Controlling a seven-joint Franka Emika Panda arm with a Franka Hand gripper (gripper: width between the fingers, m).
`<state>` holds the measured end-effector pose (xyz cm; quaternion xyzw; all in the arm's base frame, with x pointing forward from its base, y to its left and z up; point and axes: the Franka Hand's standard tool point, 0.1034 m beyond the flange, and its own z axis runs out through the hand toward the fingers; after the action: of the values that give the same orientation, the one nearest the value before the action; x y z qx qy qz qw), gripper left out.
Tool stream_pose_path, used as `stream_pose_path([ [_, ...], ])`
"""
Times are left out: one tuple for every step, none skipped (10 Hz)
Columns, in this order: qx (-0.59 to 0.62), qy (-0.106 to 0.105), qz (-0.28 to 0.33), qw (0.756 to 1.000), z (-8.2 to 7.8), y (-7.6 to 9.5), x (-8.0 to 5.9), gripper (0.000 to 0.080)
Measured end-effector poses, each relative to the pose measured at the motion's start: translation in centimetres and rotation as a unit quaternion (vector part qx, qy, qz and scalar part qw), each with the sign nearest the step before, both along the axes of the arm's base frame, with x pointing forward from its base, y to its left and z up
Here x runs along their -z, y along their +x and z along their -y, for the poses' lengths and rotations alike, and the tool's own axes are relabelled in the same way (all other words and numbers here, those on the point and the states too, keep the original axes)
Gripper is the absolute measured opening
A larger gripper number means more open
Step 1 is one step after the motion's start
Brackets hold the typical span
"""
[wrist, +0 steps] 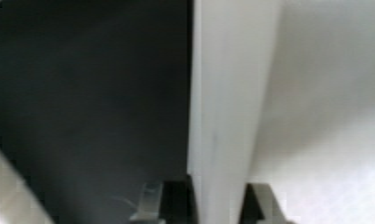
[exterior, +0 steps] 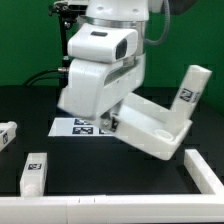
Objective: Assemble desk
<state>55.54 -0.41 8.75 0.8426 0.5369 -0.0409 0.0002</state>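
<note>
Gripping the tabletop [exterior: 150, 125] by its rim, my end effector [exterior: 108, 122] holds it tilted, fingers [wrist: 159, 200] clamped on the edge. I cannot tell whether its low corner touches the surface [exterior: 120, 175]. A fitted leg [exterior: 190, 92] sticks up at the exterior view's right. The arm [exterior: 100, 70] half hides the marker board [exterior: 80, 127]; one loose leg [exterior: 7, 135] is cut off at the exterior view's left edge.

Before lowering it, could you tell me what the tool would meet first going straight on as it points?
Shut on the tabletop, the tool would probably reach the marker board or the black table beside it; depth is unclear.
</note>
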Motion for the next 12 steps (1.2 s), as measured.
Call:
stream_pose_path([
  [-0.067,0.0,-0.013,0.998,0.6,2.5,0.0,0.0054],
  [-0.121,0.004,-0.025,0.992,0.5,3.4,0.2,0.0054],
  [-0.125,0.0,-0.023,0.992,0.9,3.3,0.3,0.0054],
  [-0.114,-0.002,-0.024,0.993,1.0,3.1,0.4,0.0054],
  [-0.112,-0.003,-0.026,0.993,1.1,3.1,0.5,0.0054],
  [-0.105,-0.009,-0.043,0.993,0.9,4.0,1.1,0.0054],
  [-0.107,-0.01,-0.046,0.993,0.6,5.5,1.3,0.0054],
  [-0.109,-0.009,-0.043,0.993,0.2,6.5,1.7,0.0054],
  [-0.122,-0.005,-0.032,0.992,0.1,7.3,2.1,0.0054],
  [-0.115,-0.009,-0.033,0.993,0.5,7.1,2.1,0.0054],
  [-0.115,-0.012,-0.034,0.993,0.7,7.1,2.2,0.0054],
  [-0.112,-0.013,-0.035,0.993,0.8,7.0,2.2,0.0054],
])
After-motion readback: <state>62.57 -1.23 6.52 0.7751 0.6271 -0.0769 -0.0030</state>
